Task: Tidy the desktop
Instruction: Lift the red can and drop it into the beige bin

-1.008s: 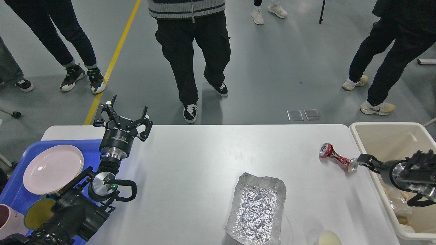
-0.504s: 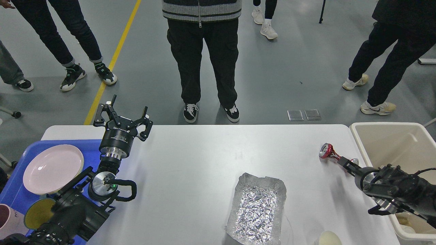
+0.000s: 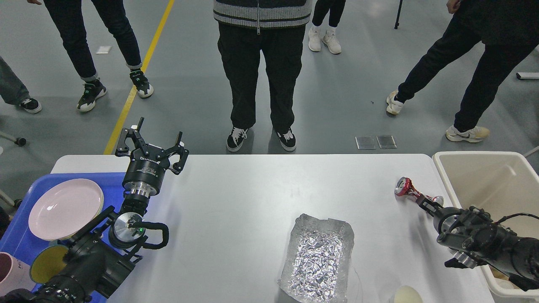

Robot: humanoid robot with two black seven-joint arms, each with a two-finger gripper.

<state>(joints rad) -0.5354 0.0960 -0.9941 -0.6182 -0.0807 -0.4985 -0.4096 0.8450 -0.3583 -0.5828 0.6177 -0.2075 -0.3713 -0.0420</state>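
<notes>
Nearest on the worktop (image 3: 252, 202), a crumpled foil tray (image 3: 316, 256) is left lying, with a pale rounded thing (image 3: 405, 294) just right of it. Beyond the foil tray, a crushed red can (image 3: 407, 189) is met by the right tool (image 3: 423, 203); its state cannot be told. The left tool (image 3: 152, 145) is held apart and empty. A pink plate (image 3: 65, 208) is already stowed in the blue tray (image 3: 21, 235); a beige bin (image 3: 484, 176) stands right. Much is judged undone.
</notes>
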